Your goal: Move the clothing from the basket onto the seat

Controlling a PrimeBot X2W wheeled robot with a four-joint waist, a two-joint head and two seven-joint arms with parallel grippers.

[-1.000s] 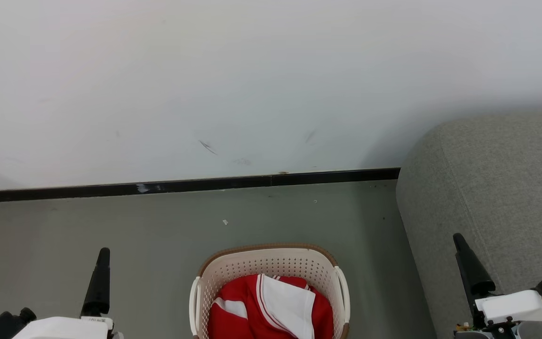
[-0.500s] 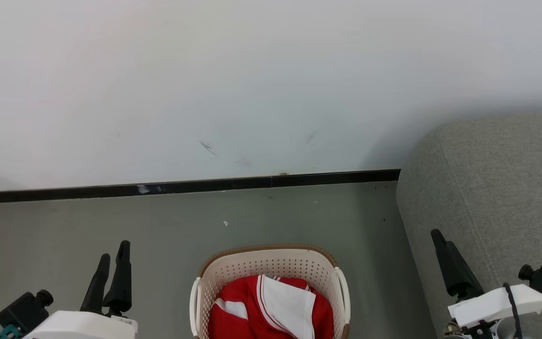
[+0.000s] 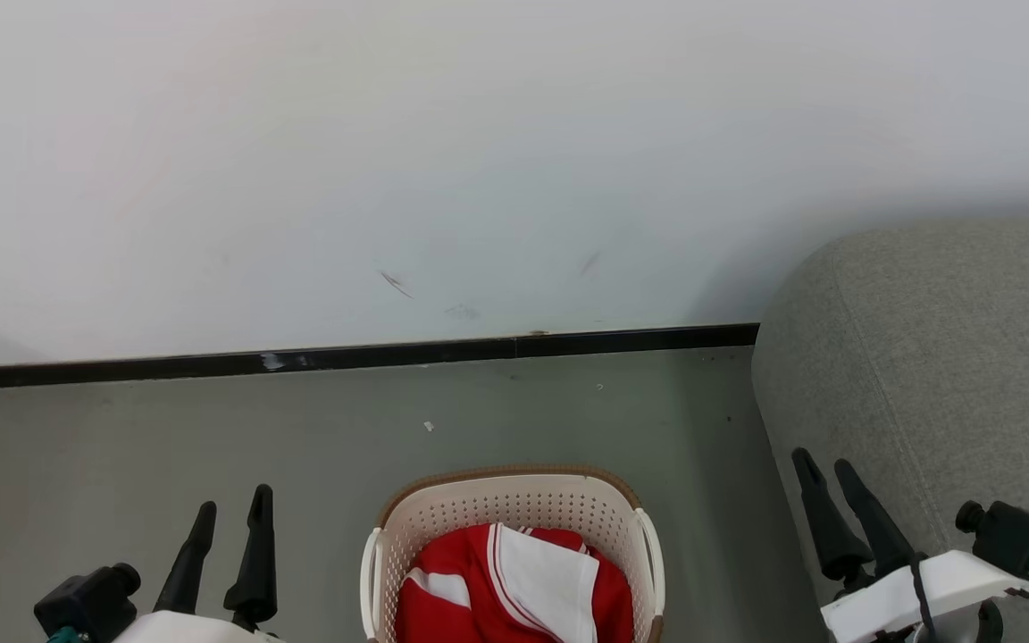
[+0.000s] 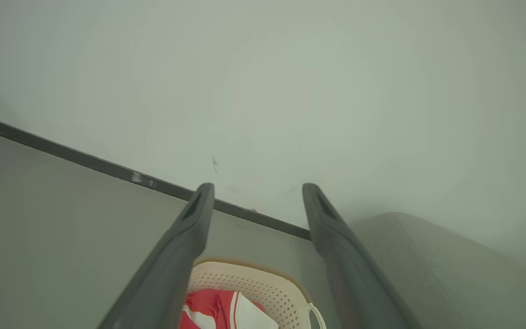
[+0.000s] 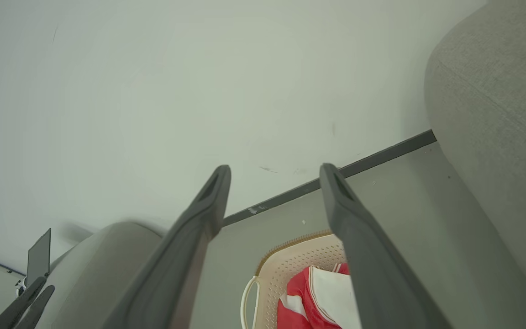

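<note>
The cream basket (image 3: 514, 507) stands on the floor at the bottom centre, with the red and white clothing (image 3: 479, 589) heaped inside. The grey seat (image 3: 943, 357) rises to its right. My left gripper (image 3: 234, 500) is open to the left of the basket, above the floor. My right gripper (image 3: 823, 461) is open beside the seat's edge, right of the basket. Between the spread fingers of my left gripper (image 4: 257, 187) lie the basket (image 4: 263, 288) and clothing. My right gripper (image 5: 275, 168) frames the basket (image 5: 290, 260) and clothing (image 5: 322, 292), with the seat (image 5: 496, 114) alongside.
A white wall (image 3: 479, 161) with a black skirting strip (image 3: 389, 355) closes the far side of the grey-green floor (image 3: 300, 429). In the right wrist view another rounded grey upholstered shape (image 5: 98, 260) and a dark flat panel (image 5: 39, 258) sit at the lower left.
Both wrists have turned, so each gripper now shows two spread fingers. The left gripper has shifted right and the right gripper left, both closer to the basket. The clothing has not moved.
</note>
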